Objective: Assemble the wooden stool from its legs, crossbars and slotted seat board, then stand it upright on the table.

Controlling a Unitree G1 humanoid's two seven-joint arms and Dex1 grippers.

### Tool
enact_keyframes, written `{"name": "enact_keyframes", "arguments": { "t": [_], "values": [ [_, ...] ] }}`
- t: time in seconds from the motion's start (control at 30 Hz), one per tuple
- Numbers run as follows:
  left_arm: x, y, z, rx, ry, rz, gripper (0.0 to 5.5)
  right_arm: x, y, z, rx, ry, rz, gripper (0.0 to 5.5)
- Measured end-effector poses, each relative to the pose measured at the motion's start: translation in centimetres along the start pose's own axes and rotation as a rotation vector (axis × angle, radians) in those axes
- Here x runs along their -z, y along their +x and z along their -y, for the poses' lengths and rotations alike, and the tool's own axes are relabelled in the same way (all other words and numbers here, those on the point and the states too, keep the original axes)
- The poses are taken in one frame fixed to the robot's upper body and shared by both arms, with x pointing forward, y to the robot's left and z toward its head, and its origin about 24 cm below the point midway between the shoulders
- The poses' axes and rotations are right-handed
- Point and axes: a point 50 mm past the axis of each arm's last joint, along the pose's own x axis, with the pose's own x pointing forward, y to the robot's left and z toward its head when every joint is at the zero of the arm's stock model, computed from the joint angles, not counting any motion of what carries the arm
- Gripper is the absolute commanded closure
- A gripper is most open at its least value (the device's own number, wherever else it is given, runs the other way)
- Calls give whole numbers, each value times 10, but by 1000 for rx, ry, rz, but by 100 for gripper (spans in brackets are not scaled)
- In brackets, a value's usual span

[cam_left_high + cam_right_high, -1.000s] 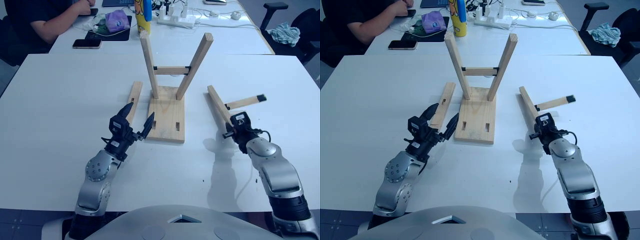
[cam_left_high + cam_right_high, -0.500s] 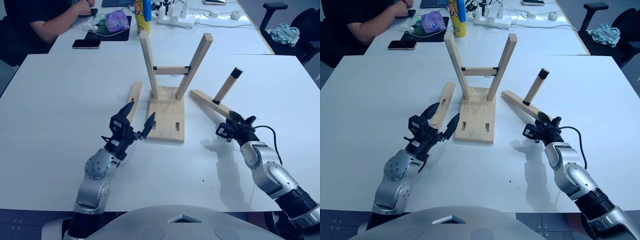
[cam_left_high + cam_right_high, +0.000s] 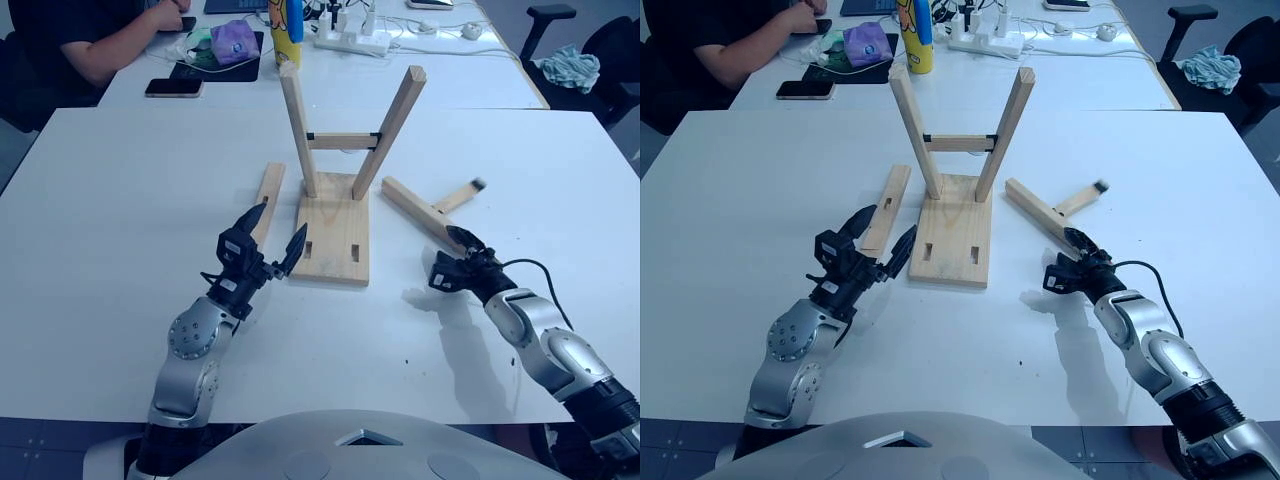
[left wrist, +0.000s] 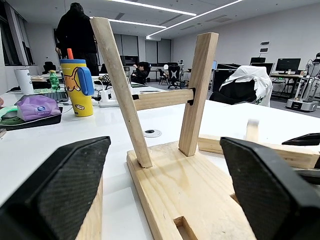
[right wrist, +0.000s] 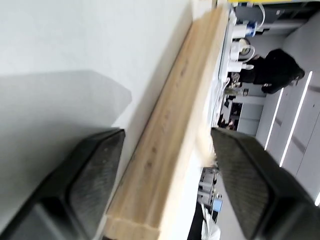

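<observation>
The slotted seat board [image 3: 335,245] lies flat mid-table with two legs [image 3: 298,130] standing up from its far end, joined by a crossbar [image 3: 343,141]. A loose leg [image 3: 268,192] lies to the board's left. My left gripper [image 3: 282,225] rests open at the board's near-left corner, its fingers [image 4: 65,190] spread wide with nothing between them. To the right lies a second leg [image 3: 420,212], pointing toward the board, with a crossbar [image 3: 460,196] jutting from its side. My right gripper [image 3: 455,262] is shut on that leg's [image 5: 175,130] near end.
On the desk behind stand a yellow cup [image 3: 287,25], a power strip [image 3: 352,42], a purple pouch [image 3: 233,40] and a phone [image 3: 174,87]. Bare white table [image 3: 120,200] stretches to both sides and in front of the board.
My right gripper has swung its leg piece round: the far end turned toward the seat board, and the crossbar rose, then dropped low again. The left arm has kept still.
</observation>
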Motion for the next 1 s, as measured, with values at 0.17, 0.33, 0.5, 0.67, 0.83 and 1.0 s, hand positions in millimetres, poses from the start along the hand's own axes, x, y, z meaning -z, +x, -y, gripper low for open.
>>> {"name": "enact_keyframes", "arguments": {
  "t": [0.17,0.33,0.5,0.67,0.83,1.0],
  "values": [
    [0,0,0,-5,-1,3,143,-8,-1,3,-35,352,59,171],
    [0,0,0,-5,-3,5,143,-26,3,5,-91,932,190,171],
    [0,0,0,-6,-4,7,143,1,13,37,-51,1440,203,171],
    [1,0,1,-7,-6,8,143,42,24,82,44,1913,216,171],
    [1,1,0,-6,-4,9,143,57,24,73,38,2011,111,171],
    [3,1,0,-3,-6,0,143,76,15,64,111,1782,-5,171]
  ]
}}
